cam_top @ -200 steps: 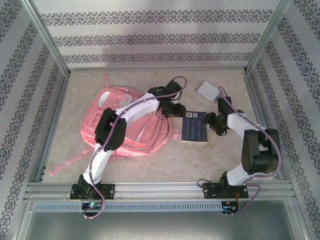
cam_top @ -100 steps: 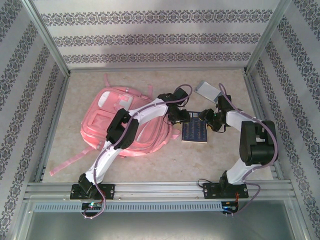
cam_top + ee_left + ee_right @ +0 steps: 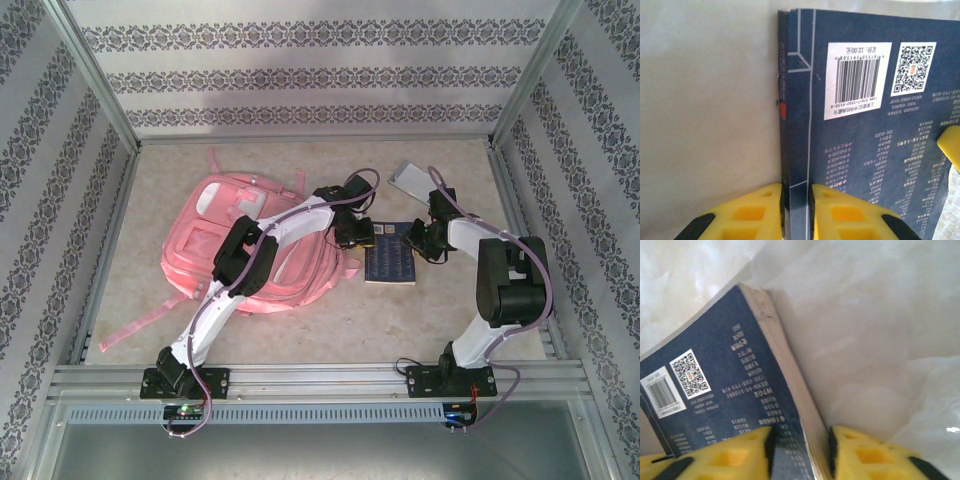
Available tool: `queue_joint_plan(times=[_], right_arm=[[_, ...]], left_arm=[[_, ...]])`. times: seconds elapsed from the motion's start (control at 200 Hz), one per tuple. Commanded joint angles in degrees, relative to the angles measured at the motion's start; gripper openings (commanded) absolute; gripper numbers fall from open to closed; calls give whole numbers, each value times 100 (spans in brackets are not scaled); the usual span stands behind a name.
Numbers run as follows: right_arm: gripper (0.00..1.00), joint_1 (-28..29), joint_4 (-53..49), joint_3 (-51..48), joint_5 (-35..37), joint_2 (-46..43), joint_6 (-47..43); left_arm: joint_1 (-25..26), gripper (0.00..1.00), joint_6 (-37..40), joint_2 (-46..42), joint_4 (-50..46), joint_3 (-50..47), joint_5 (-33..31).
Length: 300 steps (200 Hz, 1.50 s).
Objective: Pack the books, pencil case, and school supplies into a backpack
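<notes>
Both my grippers are closing on one navy book (image 3: 390, 262), just right of the pink backpack (image 3: 250, 250).

Seen from above, the book sits on the beige table (image 3: 400, 330) between my two arms, close beside the backpack's right edge. A grey-white notebook (image 3: 412, 180) lies farther back. My left gripper (image 3: 796, 212) pinches the book's spine edge between its yellow fingers (image 3: 747, 215), near the barcode label (image 3: 852, 80). My right gripper (image 3: 800, 455) is closing on the opposite side, one finger on the cover and the other against the page edges. The backpack lies flat, left of centre.
</notes>
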<state>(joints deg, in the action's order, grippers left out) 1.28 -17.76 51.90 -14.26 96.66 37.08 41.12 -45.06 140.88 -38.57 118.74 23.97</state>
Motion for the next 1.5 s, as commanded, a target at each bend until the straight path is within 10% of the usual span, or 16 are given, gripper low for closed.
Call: queue_joint_plan(times=[0.0, 0.729, 1.054, 1.494], right_arm=[[26, 265, 160, -18, -465, -269, 14], [0, 532, 78, -251, 173, -1125, -41], [0, 573, -178, -494, 1235, -2004, -158], [0, 739, -139, -439, 879, -2550, -214]], left_arm=[[184, 18, -34, 283, 422, -96, 493], [212, 20, -214, -139, 890, -281, 1234], [-34, 44, 466, -1287, -185, -384, 236], [-134, 60, 746, -2604, -367, -1279, -595]])
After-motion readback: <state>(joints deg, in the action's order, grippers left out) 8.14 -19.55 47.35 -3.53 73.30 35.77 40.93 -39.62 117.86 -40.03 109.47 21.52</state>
